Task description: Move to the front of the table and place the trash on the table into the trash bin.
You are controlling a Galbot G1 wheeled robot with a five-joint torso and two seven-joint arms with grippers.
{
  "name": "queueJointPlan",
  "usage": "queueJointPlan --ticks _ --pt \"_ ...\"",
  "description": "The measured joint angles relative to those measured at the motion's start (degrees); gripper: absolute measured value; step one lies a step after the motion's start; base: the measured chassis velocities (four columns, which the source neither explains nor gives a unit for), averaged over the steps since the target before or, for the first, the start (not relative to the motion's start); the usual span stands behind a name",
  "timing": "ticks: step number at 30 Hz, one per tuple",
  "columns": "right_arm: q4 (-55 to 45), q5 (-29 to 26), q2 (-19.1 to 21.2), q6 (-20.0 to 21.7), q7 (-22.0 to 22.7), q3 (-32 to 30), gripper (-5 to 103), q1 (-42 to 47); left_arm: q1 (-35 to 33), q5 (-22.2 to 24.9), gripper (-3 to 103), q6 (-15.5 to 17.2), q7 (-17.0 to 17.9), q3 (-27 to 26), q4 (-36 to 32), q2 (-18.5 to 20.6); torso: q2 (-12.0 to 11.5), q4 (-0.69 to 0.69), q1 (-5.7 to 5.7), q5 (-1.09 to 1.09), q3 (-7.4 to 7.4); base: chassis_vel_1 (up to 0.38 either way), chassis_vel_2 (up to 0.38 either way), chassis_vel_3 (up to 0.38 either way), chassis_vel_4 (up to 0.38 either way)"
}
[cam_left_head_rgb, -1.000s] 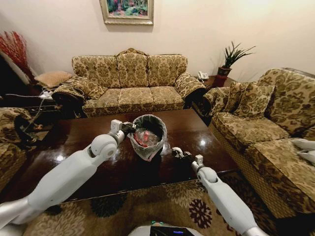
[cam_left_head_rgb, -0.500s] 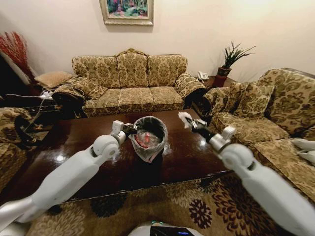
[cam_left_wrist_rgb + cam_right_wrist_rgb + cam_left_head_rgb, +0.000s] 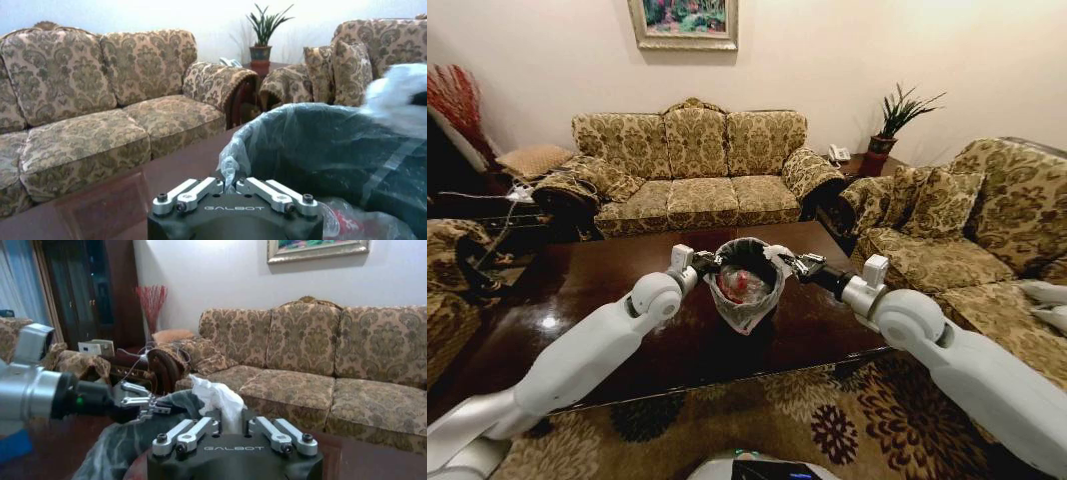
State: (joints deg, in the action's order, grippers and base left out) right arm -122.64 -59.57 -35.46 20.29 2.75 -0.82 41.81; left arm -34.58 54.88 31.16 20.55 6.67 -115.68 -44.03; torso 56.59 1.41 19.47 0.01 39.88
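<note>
The trash bin (image 3: 745,290), black with a grey-white liner, is over the middle of the dark glossy table (image 3: 577,290). My left gripper (image 3: 702,262) is shut on the liner at the bin's left rim, seen close in the left wrist view (image 3: 230,183). My right gripper (image 3: 789,263) is at the bin's right rim, opening on a white paper scrap (image 3: 217,394) that hangs over the opening (image 3: 400,95). Red-and-white trash (image 3: 742,285) lies inside the bin (image 3: 320,150).
A patterned three-seat sofa (image 3: 692,165) stands behind the table, and another sofa (image 3: 987,250) is on the right. A potted plant (image 3: 892,125) sits in the back right corner. A patterned rug (image 3: 757,420) lies between me and the table's front edge.
My right gripper rose from the table with the white scrap and swung left to the bin's right rim. The left arm shifted the bin slightly right.
</note>
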Motion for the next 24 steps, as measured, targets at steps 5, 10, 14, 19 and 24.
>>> queueJointPlan --ticks 5,10,14,19,24 --pt "-0.33 -0.09 -0.25 -0.22 0.22 0.71 37 -0.75 -0.68 0.0 5 0.47 0.06 0.07 -1.4 0.3 0.0 0.0 0.0 0.0 0.0 0.0 0.0 0.0 0.0" --pt "-1.73 -0.53 0.31 -0.37 0.06 0.76 54 -0.74 -0.62 -0.02 5 0.68 0.06 0.77 -1.64 -0.26 0.0 -0.01 0.0 -0.01 0.0 0.0 0.0 0.0 0.0" --pt "-2.63 -0.7 0.96 -0.37 -0.33 1.5 70 -0.31 -0.02 -0.05 5 0.72 0.1 1.34 -1.64 -0.56 0.0 -0.01 0.0 -0.01 0.0 0.0 0.0 0.0 0.0" --pt "-2.39 -0.75 0.75 -0.37 -0.01 1.66 91 -0.18 0.06 -0.09 5 0.73 0.16 1.36 -1.65 -0.62 0.0 -0.01 0.0 -0.01 0.0 0.0 0.0 0.0 0.0" --pt "-2.41 -2.35 0.2 -0.58 -0.23 3.29 100 -1.46 0.13 -0.08 5 0.73 0.18 1.35 -1.76 -0.72 -0.01 -0.01 0.0 -0.01 0.0 0.0 0.0 0.0 0.0"
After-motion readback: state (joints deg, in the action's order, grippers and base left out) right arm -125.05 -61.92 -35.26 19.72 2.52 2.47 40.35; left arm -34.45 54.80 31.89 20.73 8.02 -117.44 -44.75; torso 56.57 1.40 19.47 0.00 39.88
